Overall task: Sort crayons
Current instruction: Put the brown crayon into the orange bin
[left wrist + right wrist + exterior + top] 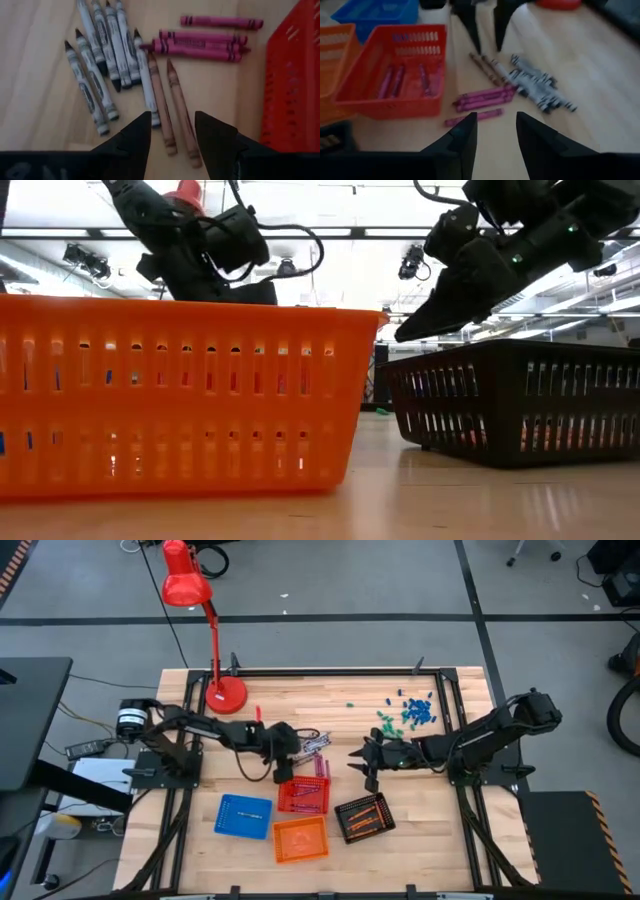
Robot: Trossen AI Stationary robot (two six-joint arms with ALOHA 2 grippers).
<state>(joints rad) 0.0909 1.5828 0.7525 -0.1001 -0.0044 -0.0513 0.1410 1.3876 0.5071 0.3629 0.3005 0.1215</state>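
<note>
Left wrist view had my left fingers [172,132] parted, holding nothing, straddling two brown crayons [172,112] on the bench [30,75], likely lined up to pinch one. Beyond lay grey crayons [107,55], magenta crayons [200,45] and the red basket [295,75]. My right fingers [495,132] hovered apart, empty, opposite.

Crayons [150,65] loose on table [440,830], apparently beside basket [303,796].

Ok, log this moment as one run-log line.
left gripper: open over brown crayons | right gripper: open, empty, near magenta crayons | red tray: holds magenta
</note>
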